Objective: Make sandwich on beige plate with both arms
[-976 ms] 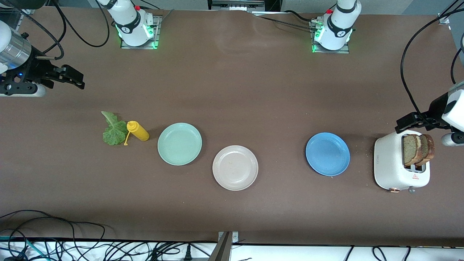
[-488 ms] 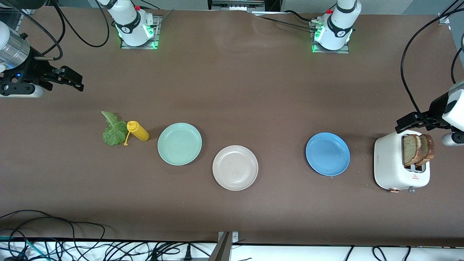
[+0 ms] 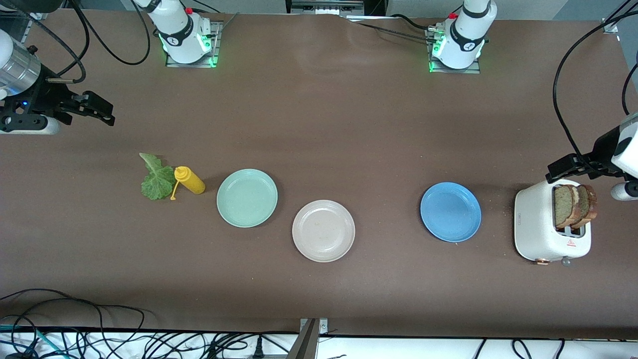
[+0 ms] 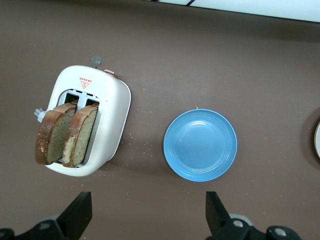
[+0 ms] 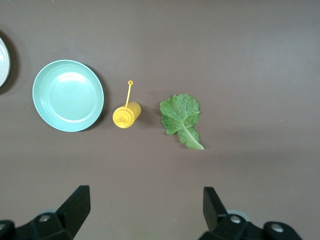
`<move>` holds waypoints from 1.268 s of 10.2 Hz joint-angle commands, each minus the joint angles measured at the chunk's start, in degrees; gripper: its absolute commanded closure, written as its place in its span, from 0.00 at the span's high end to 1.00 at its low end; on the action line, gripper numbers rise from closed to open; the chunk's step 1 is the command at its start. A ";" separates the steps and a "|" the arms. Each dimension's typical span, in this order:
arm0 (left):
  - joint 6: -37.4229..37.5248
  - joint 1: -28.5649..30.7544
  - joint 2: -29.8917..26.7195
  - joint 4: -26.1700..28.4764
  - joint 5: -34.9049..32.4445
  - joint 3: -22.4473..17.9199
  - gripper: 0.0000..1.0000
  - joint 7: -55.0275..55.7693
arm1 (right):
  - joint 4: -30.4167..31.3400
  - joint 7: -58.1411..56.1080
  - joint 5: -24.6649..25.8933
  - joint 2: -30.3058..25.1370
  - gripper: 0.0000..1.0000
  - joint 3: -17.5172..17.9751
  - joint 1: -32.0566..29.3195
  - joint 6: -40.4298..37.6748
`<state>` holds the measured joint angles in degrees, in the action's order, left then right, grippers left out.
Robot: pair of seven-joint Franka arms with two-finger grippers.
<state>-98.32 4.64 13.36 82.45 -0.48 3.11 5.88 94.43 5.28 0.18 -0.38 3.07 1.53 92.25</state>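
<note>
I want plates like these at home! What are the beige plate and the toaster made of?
The beige plate looks like matte plastic or wheat-straw composite: dull, evenly coloured, faintly speckled. The toaster seems smooth white plastic or painted metal, softly glossy; which one is unclear.

- The round, shallow beige plate (image 3: 323,231) lies on the brown table (image 3: 319,124), nearest the front camera of the three plates.
- The round mint-green plate (image 3: 247,198) sits just beside it, toward the right arm's end and slightly farther from the camera.
- The yellow plastic squeeze bottle (image 3: 189,180) lies on its side near that plate, farther toward the right arm's end, with the ruffled green lettuce leaf (image 3: 156,178) just beside it.
- The round blue plate (image 3: 450,212) lies toward the left arm's end, well apart from the beige plate.
- The white two-slot toaster (image 3: 550,229) stands at the left arm's end, near the blue plate.
- Two slices of brown-crusted tan bread (image 3: 574,205) stand upright in the toaster's slots, side by side.
</note>
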 commanded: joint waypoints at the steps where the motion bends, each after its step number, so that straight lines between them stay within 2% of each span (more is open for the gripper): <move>1: 0.49 0.19 -0.44 -0.45 -1.80 0.32 0.99 -0.78 | -1.17 0.00 0.08 0.55 1.00 -0.17 0.14 -0.14; 13: -0.03 1.24 1.14 -0.54 -1.72 -0.20 1.00 -1.04 | -1.17 -0.09 0.00 0.55 1.00 -0.17 0.14 -0.23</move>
<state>-98.40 5.47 14.52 82.48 -0.66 3.02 5.88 94.42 5.28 0.18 -0.37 3.05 1.53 92.25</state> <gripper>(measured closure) 0.000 0.000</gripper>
